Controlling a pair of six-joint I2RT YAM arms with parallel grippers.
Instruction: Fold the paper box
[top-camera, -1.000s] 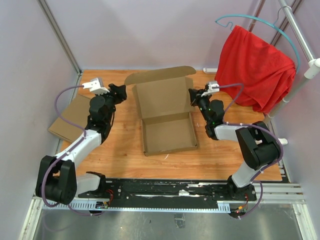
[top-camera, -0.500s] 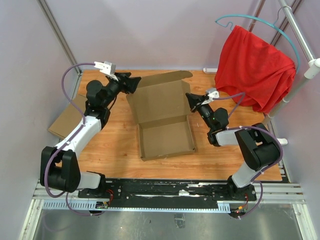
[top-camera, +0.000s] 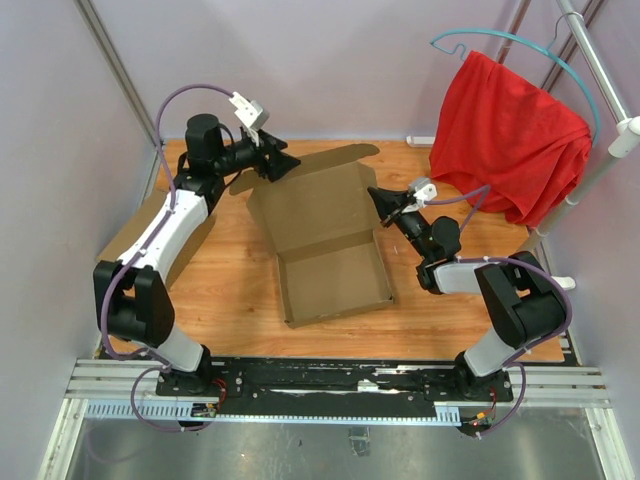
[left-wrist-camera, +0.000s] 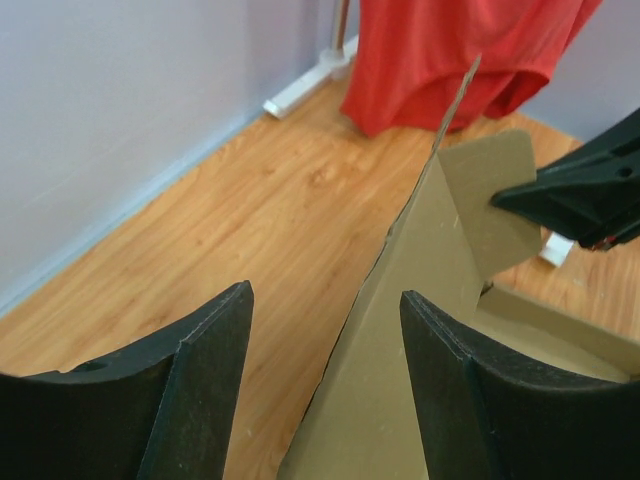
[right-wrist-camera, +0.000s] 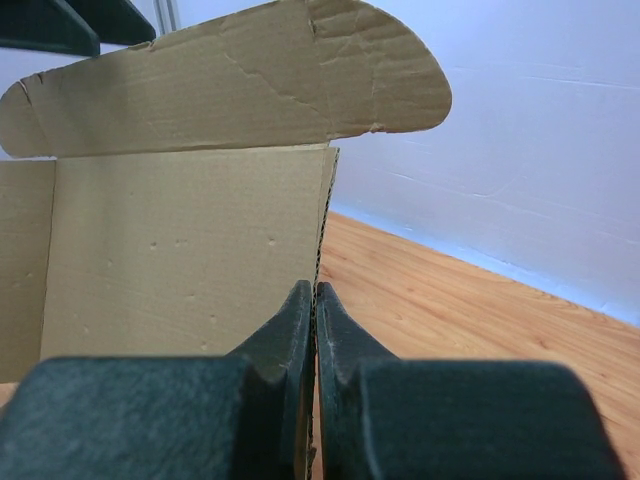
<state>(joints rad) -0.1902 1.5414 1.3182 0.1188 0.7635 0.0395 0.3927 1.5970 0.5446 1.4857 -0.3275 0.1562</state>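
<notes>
The paper box (top-camera: 330, 250) lay in the middle of the wooden bench (top-camera: 230, 290), its shallow tray toward the near side and its hinged lid raised at a slant toward the far side, the rounded tuck flap along the lid's far edge. The left claw (top-camera: 278, 162) reached in from the far left at the lid's far left corner; in the left wrist view its fingers (left-wrist-camera: 210, 370) were spread wide with the thin edge of the lid standing between them, closer to one finger than the other, and whether it touched that finger could not be told. The right claw (top-camera: 378, 197) met the lid's right edge, and the right wrist view showed its two fingers (right-wrist-camera: 295, 320) pressed together on the corrugated edge, pinching it. A second, lighter cardboard box (top-camera: 135, 235) lay flat at the left side of the bench, partly hidden under the left arm. A red cloth (top-camera: 510, 140) hung from a hanger on a white rack at the far right.
</notes>
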